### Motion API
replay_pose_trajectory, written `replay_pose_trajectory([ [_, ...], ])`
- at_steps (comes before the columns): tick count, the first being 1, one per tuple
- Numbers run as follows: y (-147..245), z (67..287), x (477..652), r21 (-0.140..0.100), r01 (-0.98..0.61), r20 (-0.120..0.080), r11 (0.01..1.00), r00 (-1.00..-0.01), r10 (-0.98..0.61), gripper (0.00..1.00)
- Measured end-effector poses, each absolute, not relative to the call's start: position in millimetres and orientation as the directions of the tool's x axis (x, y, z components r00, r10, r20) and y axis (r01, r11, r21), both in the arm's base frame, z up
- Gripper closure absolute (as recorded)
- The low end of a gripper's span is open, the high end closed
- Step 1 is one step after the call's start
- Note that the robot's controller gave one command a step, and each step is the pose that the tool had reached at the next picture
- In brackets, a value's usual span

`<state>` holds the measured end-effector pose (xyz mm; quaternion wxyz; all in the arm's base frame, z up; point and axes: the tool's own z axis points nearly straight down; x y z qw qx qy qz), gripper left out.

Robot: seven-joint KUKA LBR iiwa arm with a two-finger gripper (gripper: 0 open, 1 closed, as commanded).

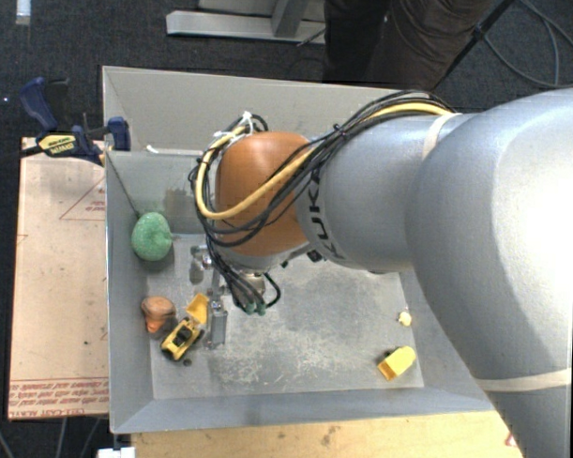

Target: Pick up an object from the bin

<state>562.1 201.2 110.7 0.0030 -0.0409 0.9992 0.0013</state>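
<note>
Within the grey metal bin (301,360), towards its left wall, we list first the gripper (213,329), set low to the floor beneath the arm's orange wrist cover (260,190). It is just beside a small yellow toy vehicle (180,342) with dark wheels. A yellow part rises against the gripper on the side facing that wall; we cannot tell whether it belongs to the toy or is a separate piece. Whether the gripper is spread or closed we cannot tell, nor whether anything is pinched in it. We judge the toy the nearest candidate for the pick, since the gripper stands low and next to it. Other contents, all loose and apart:
- one brown-and-orange rounded lump (156,312), just beside the toy
- one green ball (153,237), further back by the left wall
- one yellow block (396,362), near the front right
- one small pale scrap (404,319), a little behind the block
</note>
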Motion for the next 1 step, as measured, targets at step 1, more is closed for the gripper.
replay_pose_trajectory([
  [1,204.9,95.7,568.8,0.001,-0.33,-0.002,0.944,-0.944,-0.33,0.0],
])
